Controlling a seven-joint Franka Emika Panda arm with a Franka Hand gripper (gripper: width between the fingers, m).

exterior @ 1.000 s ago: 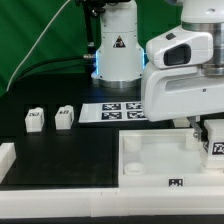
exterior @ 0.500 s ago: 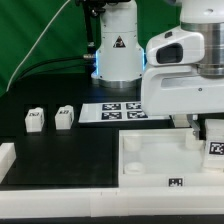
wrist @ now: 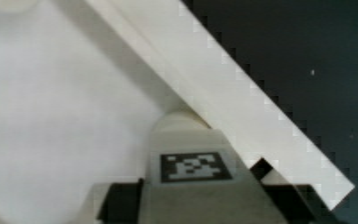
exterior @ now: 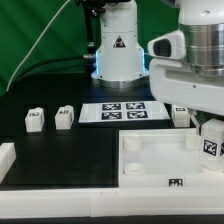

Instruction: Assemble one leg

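My gripper (exterior: 211,127) is shut on one leg (exterior: 212,146), a small white block with a square tag, at the exterior view's right. It holds the leg at the near right corner of the large white tray-like part (exterior: 140,160). In the wrist view the leg (wrist: 197,150) sits between my dark fingers (wrist: 130,200), tag facing the camera, above the tray's white floor and beside its rim (wrist: 194,70). Two more legs (exterior: 34,120) (exterior: 65,117) stand on the black table at the left. Another leg (exterior: 181,115) stands behind the tray.
The marker board (exterior: 125,112) lies flat behind the tray. The robot base (exterior: 118,50) stands behind it. A white ledge (exterior: 8,158) runs along the table's left and front edges.
My gripper has turned in place, uncovering the leg behind the tray. The held leg has stayed near the tray's right corner.
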